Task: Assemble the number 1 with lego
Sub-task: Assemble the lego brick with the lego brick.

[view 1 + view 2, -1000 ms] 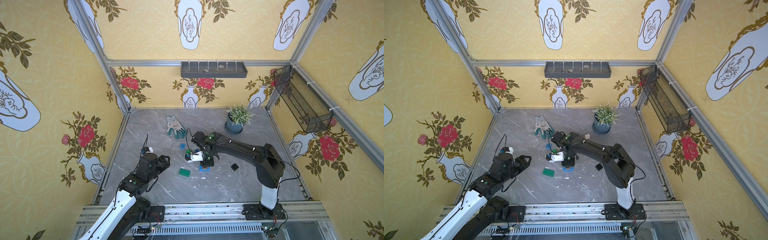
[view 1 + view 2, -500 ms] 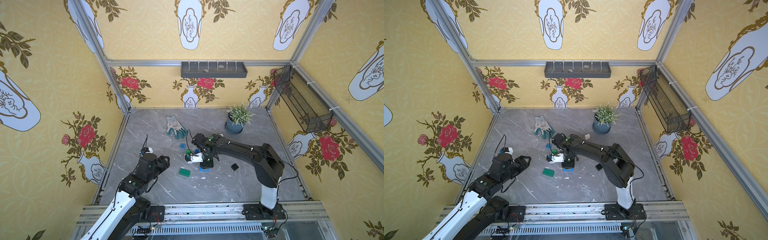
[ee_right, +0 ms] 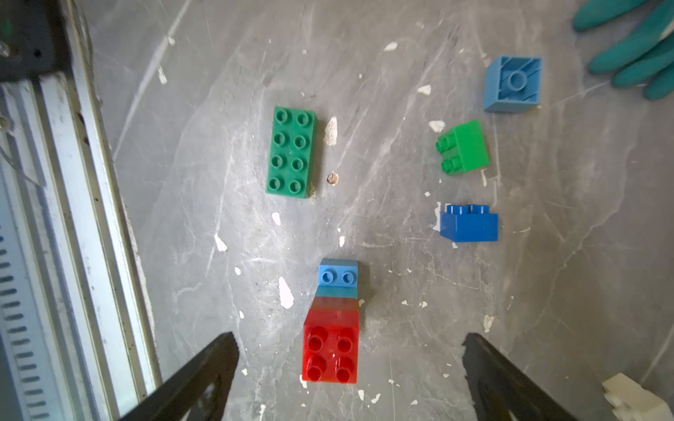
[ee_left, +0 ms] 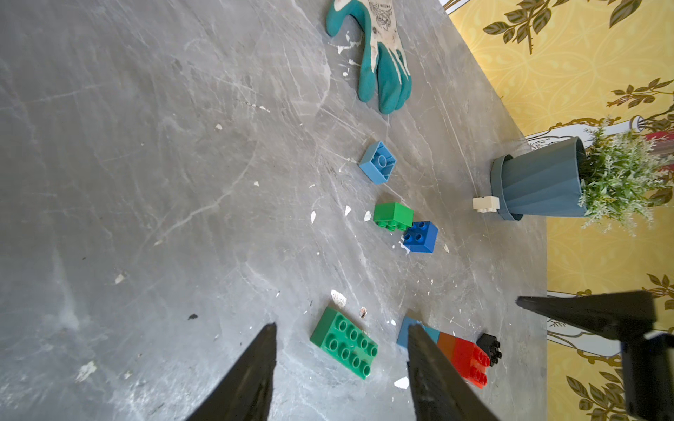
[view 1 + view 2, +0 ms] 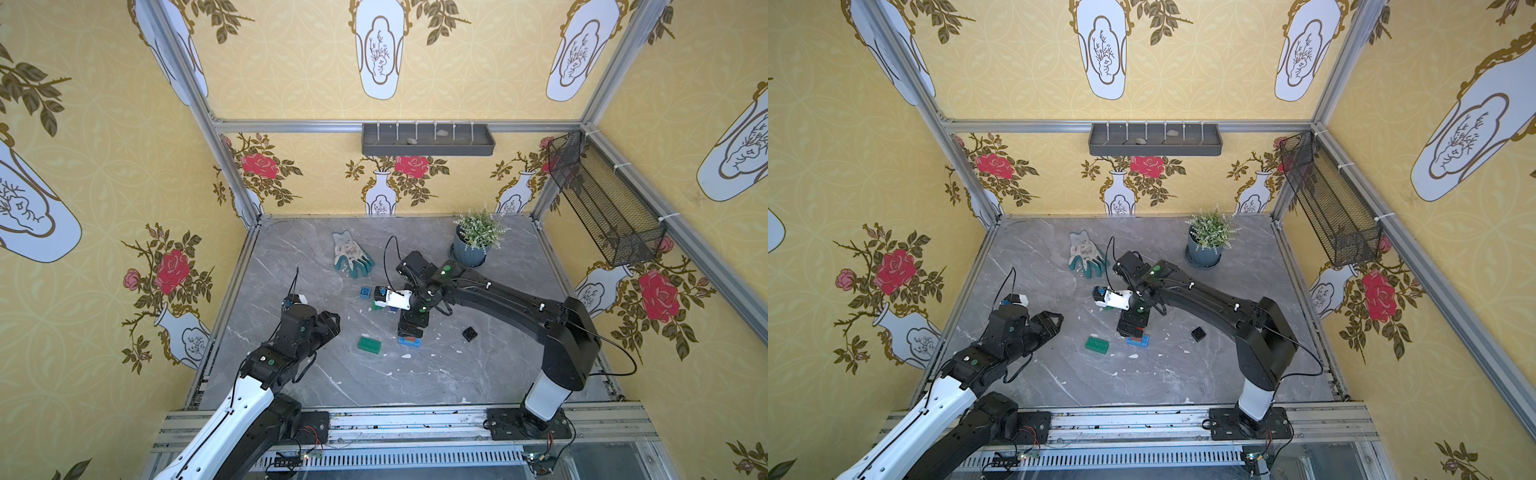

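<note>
A lego stack stands on the table: a red brick (image 3: pixel 330 353) on an orange-brown one, on a long light blue base (image 3: pixel 337 277). My right gripper (image 3: pixel 350 339) hangs open just above it, fingers wide on either side, touching nothing. In both top views the arm covers most of the stack (image 5: pixel 410 341). A long green brick (image 4: pixel 344 342) lies flat to its left. My left gripper (image 5: pixel 328 322) is open and empty, well short of that brick. Loose squares lie around: green (image 3: pixel 463 147), blue (image 3: pixel 468 224), upturned light blue (image 3: pixel 512 84), black (image 5: pixel 469 333), white (image 4: pixel 485 204).
A teal and white glove (image 5: pixel 351 253) lies toward the back. A potted plant (image 5: pixel 473 241) stands at the back right, with the white brick against its pot. The metal front rail (image 3: pixel 91 218) runs along the near edge. White flecks litter the grey table (image 5: pixel 478 374).
My right gripper has opened wide over the stack, leaving the red brick on top. The left arm has barely moved.
</note>
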Tool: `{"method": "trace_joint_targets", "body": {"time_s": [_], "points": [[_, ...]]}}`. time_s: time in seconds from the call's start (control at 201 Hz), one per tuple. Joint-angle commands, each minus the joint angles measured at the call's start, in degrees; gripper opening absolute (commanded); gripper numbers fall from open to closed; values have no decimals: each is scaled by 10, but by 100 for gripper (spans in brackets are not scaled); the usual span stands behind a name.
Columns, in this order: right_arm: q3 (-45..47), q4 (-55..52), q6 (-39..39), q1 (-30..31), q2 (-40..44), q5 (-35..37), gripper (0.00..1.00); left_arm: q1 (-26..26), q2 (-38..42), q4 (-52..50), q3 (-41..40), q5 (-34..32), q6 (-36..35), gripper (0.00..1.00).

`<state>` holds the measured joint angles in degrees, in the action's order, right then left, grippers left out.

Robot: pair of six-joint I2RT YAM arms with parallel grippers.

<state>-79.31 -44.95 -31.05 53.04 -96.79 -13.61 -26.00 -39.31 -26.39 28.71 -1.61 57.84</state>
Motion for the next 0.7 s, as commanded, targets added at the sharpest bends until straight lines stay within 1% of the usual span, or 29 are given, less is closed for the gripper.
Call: {"method": "trace_joint_targets", "body": {"time_s": [0.0, 0.07, 0.119, 0.219, 0.314, 0.388, 0.483, 0.587, 0.692], "points": [[43, 96, 126, -8, 48, 5, 100, 1, -17, 3, 20, 9, -35, 59], [81, 148, 208, -10, 84, 27, 98, 1, -27, 12, 26, 21, -46, 59], [109, 184, 282, -10, 108, 47, 96, 1, -32, 27, 27, 37, -52, 59], [148, 224, 409, -9, 141, 83, 94, 1, -41, 61, 23, 67, -59, 60], [157, 218, 507, -12, 152, 125, 93, 0, -62, 91, 24, 102, -64, 61], [144, 177, 582, -24, 147, 149, 92, -3, -89, 107, 32, 134, -65, 62], [143, 141, 632, -41, 145, 147, 92, -20, -124, 122, 52, 165, -75, 63], [158, 129, 657, -46, 156, 146, 92, -62, -160, 128, 82, 178, -96, 65], [172, 119, 688, -58, 167, 124, 92, -104, -197, 133, 107, 191, -100, 66]]}}
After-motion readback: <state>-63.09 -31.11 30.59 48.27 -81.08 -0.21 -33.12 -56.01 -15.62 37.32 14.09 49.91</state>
